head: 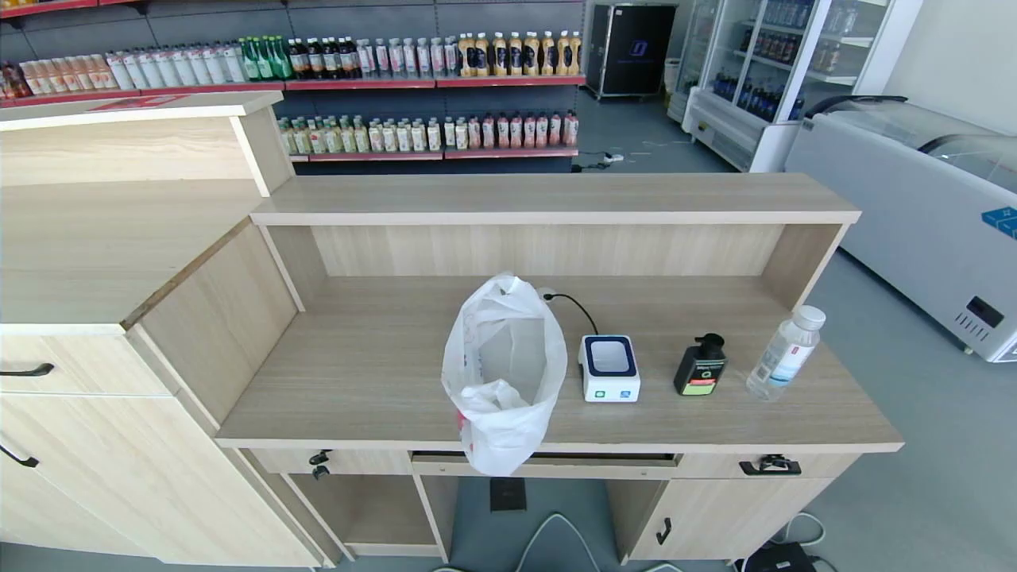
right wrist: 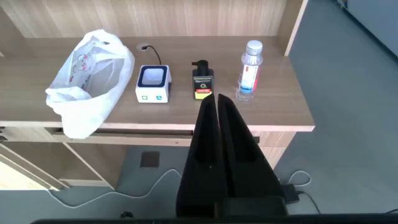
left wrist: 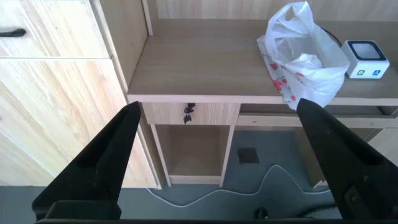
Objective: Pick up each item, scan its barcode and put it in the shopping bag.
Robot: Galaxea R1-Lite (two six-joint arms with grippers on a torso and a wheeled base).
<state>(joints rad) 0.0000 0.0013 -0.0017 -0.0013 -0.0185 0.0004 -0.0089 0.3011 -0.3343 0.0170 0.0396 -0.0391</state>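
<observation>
A translucent white shopping bag (head: 504, 373) stands open on the wooden counter (head: 365, 381), its bottom sagging over the front edge. At its 3 o'clock stand the barcode scanner (head: 609, 367), a dark pump bottle (head: 701, 367) and a clear water bottle (head: 783, 353). The scanner's cable vanishes into a hole in the counter beside the bag. The left gripper (left wrist: 217, 155) is spread wide and empty; the right gripper (right wrist: 217, 137) is pressed together, holding nothing.

Wooden counter (head: 357, 373), stocked drink shelves (head: 429, 83), chest freezer (head: 898, 199)
</observation>
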